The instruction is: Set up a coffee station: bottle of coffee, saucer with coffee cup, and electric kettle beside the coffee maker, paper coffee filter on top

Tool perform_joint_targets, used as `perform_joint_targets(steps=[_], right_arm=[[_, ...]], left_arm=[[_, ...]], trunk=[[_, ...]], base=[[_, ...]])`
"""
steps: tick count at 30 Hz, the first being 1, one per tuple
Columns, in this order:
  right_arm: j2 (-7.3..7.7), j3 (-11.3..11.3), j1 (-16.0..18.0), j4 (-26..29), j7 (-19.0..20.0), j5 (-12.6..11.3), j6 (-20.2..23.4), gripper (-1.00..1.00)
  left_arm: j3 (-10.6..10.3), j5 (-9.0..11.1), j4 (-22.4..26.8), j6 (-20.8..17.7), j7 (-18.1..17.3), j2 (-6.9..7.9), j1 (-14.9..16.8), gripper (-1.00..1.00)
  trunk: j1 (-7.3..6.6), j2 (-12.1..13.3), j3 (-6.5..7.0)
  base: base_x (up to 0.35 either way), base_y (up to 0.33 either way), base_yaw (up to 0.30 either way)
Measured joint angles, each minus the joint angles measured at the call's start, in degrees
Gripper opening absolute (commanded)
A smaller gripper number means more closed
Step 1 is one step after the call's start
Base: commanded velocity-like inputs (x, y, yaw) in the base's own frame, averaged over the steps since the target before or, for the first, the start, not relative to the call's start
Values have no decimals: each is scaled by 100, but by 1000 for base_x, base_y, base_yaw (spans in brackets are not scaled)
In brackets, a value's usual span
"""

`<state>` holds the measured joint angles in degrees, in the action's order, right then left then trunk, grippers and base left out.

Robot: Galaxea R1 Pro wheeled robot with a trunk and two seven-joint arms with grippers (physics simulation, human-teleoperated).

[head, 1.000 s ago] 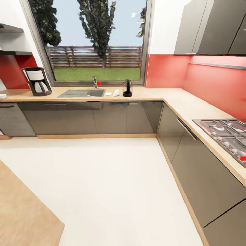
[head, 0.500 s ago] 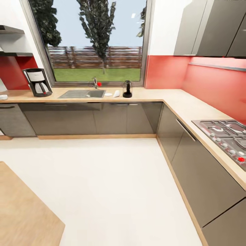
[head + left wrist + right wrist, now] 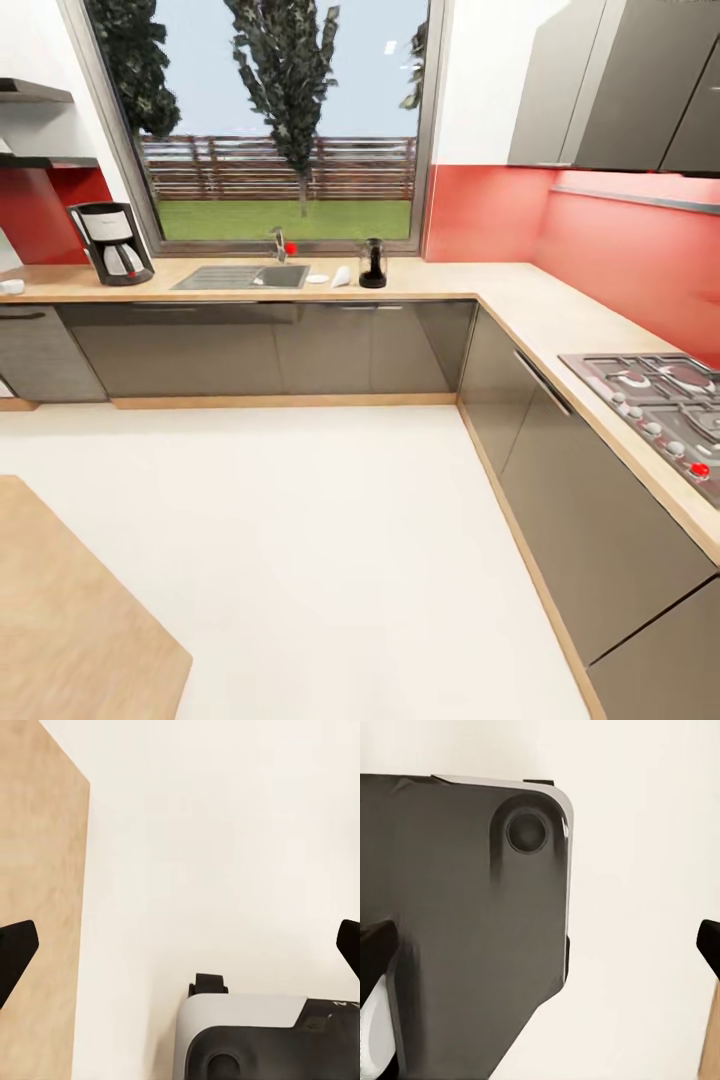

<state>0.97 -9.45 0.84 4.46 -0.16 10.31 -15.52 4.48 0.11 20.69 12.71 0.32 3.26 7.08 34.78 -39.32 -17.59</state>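
Observation:
The black and white coffee maker (image 3: 110,243) stands at the far left of the back countertop (image 3: 450,277), under the wall shelves (image 3: 40,95). Right of the sink (image 3: 243,275), a small white saucer (image 3: 317,278) lies beside a white paper coffee filter and the dark electric kettle (image 3: 373,262). My left gripper (image 3: 180,949) hangs open over the pale floor, its black fingertips (image 3: 15,952) far apart. My right gripper (image 3: 540,945) is open too, above my own dark base (image 3: 457,907).
A hob (image 3: 660,400) sits in the right-hand counter run. The corner of a wooden table (image 3: 70,610) juts in at the lower left. White floor (image 3: 320,520) spreads between me and the cabinets. A small white object (image 3: 10,287) lies at the counter's left edge.
The whole head view has shifted slightly, so the camera moved: the table corner and hob sit a little lower in the picture. Nothing on the counter has moved.

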Motion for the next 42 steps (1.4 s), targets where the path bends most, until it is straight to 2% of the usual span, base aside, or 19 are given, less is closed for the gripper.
perform_joint_targets(steps=[33, 35, 39, 42], right_arm=[[-12, 7, 0, 36, 0, 0, -11, 100], [-21, 5, 1, 334, 0, -1, -41, 100], [-22, -8, 2, 1372, -2, 3, -193, 100], [-15, -20, 0, 1797, -5, -4, -244, 100]], left_arm=[[11, 5, 0, -3, 0, 0, 0, 100], [14, 5, -2, -5, 0, 1, 0, 100], [17, 5, -8, -6, 0, 1, -1, 100], [18, 5, -8, -7, 0, 0, -1, 100]], trunk=[[-726, 1327, 595], [-770, 1407, 632], [-858, 1568, 704], [-903, 1651, 741]], base=[[0, 0, 0], [0, 0, 0], [0, 0, 0], [0, 0, 0]])
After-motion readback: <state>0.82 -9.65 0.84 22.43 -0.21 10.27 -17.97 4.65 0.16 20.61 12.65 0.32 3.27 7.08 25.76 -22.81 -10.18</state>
